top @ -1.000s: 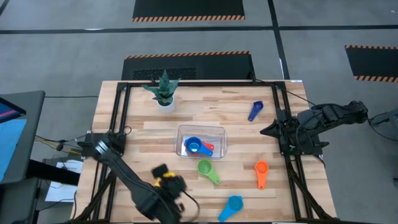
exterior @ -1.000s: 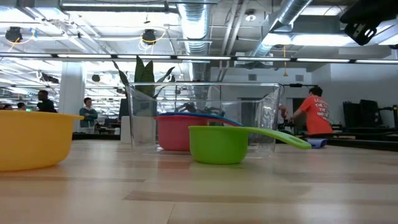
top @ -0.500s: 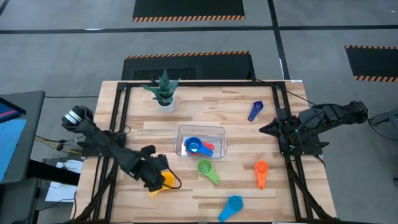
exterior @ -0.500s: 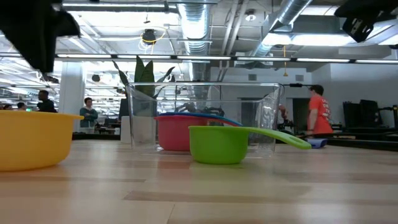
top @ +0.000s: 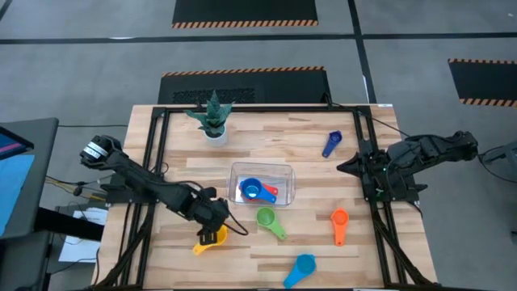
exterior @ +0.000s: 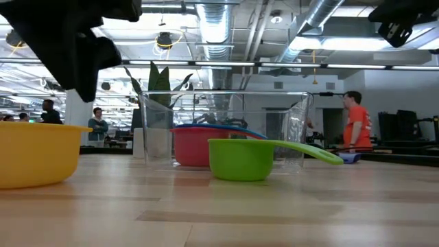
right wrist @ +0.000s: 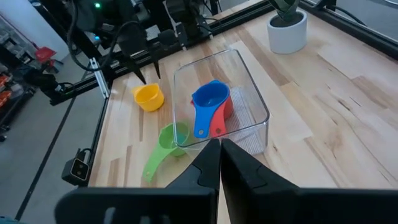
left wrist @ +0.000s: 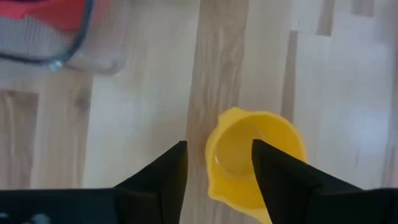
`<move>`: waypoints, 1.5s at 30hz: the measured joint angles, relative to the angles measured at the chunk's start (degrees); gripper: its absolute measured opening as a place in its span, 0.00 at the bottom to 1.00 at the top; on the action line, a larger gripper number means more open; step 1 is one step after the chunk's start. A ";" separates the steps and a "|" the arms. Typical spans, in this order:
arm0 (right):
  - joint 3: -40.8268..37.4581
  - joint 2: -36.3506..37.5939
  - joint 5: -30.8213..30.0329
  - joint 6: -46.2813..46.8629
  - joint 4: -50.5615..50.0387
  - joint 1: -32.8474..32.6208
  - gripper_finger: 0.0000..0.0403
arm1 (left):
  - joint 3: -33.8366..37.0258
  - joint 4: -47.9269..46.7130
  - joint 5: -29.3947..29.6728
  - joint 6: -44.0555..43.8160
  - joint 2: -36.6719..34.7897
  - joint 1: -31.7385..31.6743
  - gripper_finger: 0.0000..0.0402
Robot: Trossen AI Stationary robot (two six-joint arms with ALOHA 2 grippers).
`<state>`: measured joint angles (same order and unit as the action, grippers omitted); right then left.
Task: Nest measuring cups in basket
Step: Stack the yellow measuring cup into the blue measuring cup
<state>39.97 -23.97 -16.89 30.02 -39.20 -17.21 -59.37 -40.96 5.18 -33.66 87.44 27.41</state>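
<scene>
The yellow cup (top: 212,238) (exterior: 34,154) sits upright on its base near the table's near-left part. My left gripper (top: 213,220) (left wrist: 219,146) hovers open just above it (left wrist: 252,158), fingers apart over its rim and touching nothing. The clear basket (top: 284,171) holds a blue cup (top: 250,190) lying on a red cup (top: 271,192). On the table lie the green cup (top: 271,222), orange cup (top: 339,225), light blue cup (top: 300,269) and dark blue cup (top: 331,144). My right gripper (top: 343,169) (right wrist: 217,144) waits shut at the right edge.
A white pot with a green plant (top: 213,121) stands at the far side, left of centre. Black frame rails (top: 153,162) run along the left and right table edges. People move in the room behind the table (exterior: 355,123).
My left arm has swung from the table's near edge toward the far side, and its gripper now hangs just above the yellow cup. In the low view it has come into sight above the cup. The yellow cup has stayed put.
</scene>
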 joint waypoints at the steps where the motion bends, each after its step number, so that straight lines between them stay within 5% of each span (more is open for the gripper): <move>1: 0.00 0.00 0.12 0.02 -0.12 0.00 0.10 | -0.05 0.03 -0.02 0.36 0.67 0.01 0.43; 17: -0.02 0.00 0.45 0.10 -2.38 0.00 0.10 | -0.11 2.04 -2.92 5.72 12.01 0.18 0.45; 25: -0.02 0.00 0.45 0.06 -2.51 0.00 0.10 | -0.11 1.66 -3.79 -3.80 13.90 -0.32 0.40; 36: -0.02 -0.02 0.47 0.00 -2.72 0.00 0.10 | -0.11 2.30 -11.26 -58.19 13.90 0.49 0.21; 45: -0.02 0.00 0.53 0.00 -3.88 0.00 0.10 | -0.11 6.82 -9.85 -87.44 13.90 2.73 0.20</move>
<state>39.94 -23.97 -16.36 30.02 -43.08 -17.21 -59.48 -34.14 -4.67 -121.10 101.34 30.14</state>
